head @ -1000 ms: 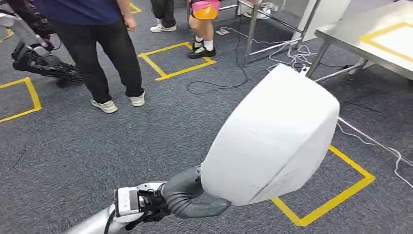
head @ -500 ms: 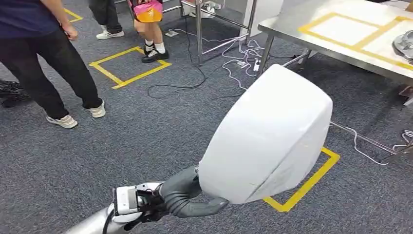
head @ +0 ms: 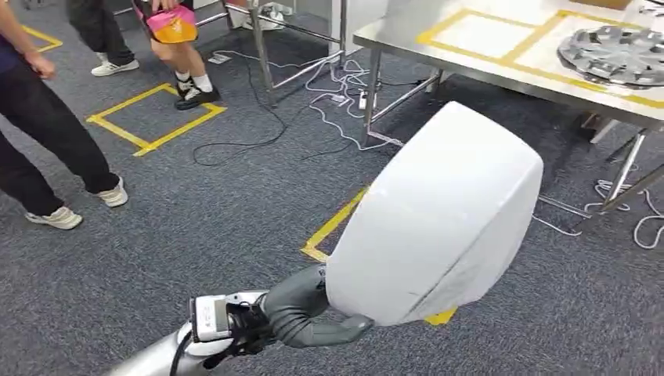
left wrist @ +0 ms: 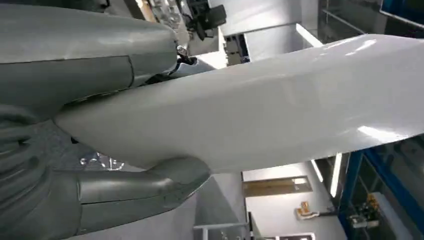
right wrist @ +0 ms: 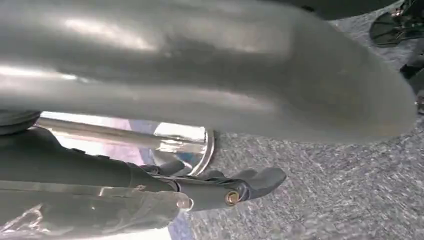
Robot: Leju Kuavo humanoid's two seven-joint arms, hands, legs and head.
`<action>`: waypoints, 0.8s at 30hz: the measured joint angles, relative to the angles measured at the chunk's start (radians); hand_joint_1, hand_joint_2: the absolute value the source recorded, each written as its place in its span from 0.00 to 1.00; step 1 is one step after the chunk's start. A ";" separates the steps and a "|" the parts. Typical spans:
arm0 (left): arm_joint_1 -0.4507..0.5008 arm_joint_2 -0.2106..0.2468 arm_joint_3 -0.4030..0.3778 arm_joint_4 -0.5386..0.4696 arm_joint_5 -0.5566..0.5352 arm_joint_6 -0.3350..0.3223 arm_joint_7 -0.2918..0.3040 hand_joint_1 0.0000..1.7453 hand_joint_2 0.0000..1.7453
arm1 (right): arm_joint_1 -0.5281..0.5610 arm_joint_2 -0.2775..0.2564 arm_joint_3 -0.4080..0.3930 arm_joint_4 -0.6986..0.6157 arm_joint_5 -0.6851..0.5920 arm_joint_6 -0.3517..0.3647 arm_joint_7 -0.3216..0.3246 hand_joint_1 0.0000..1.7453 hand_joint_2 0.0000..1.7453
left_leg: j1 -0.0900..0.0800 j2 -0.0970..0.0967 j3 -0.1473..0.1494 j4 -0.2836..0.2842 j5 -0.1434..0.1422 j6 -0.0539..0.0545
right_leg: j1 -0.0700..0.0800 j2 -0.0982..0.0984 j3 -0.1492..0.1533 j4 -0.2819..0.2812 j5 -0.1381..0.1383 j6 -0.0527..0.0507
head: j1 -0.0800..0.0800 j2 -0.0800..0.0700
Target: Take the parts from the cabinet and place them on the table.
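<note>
A large white curved shell part point(head: 438, 219) is carried low in front of me. My left hand point(head: 301, 313) grips its lower edge from the left, thumb under the rim. In the left wrist view the white part point(left wrist: 275, 105) lies between the grey thumb point(left wrist: 125, 192) and the fingers above. The steel table point(head: 485, 59) with yellow tape frames stands at the upper right, and silver hubcap-like parts point(head: 618, 53) lie on it. In the right wrist view my right hand point(right wrist: 200, 150) is empty, with a shiny metal part point(right wrist: 185, 142) beyond its thumb and dark fingers, above grey carpet.
A person in dark trousers point(head: 39, 133) stands at the left. Another person with a pink and orange bag point(head: 174, 27) stands at the upper left. Cables point(head: 329, 102) trail across the carpet by the table legs point(head: 372, 86). Yellow tape marks point(head: 337, 223) lie on the floor.
The whole view has swung, so the people slid to the left and the table with the hubcaps came in at the upper right. The white part stays in my left hand.
</note>
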 joint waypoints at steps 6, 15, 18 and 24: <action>-0.003 0.002 0.000 0.000 -0.005 0.001 0.003 1.00 1.00 | 0.000 0.000 0.000 0.002 -0.003 0.000 0.006 0.00 0.00 | 0.007 -0.085 -0.097 0.218 -0.126 -0.031 | -0.014 0.067 0.004 -0.013 0.008 -0.024 | -0.008 0.000; -0.016 0.008 -0.006 0.000 -0.019 0.001 0.010 1.00 1.00 | 0.005 -0.001 0.003 0.002 -0.003 0.031 0.040 0.00 0.00 | 0.015 -0.147 -0.015 0.002 0.006 -0.012 | -0.016 0.162 -0.007 -0.010 0.012 0.005 | -0.015 0.000; -0.023 0.005 -0.008 0.000 -0.019 0.001 0.011 1.00 1.00 | 0.014 0.001 0.010 0.002 0.000 0.040 0.048 0.00 0.00 | 0.020 -0.135 -0.013 -0.004 0.015 0.011 | -0.017 0.136 -0.011 -0.004 0.006 0.020 | -0.013 0.000; -0.025 0.008 -0.011 0.000 -0.020 -0.002 0.014 1.00 1.00 | -0.003 0.002 0.018 0.001 0.003 0.051 0.053 0.00 0.00 | 0.011 -0.107 -0.010 -0.003 0.010 0.023 | -0.013 0.055 -0.142 0.283 -0.115 0.025 | 0.003 0.000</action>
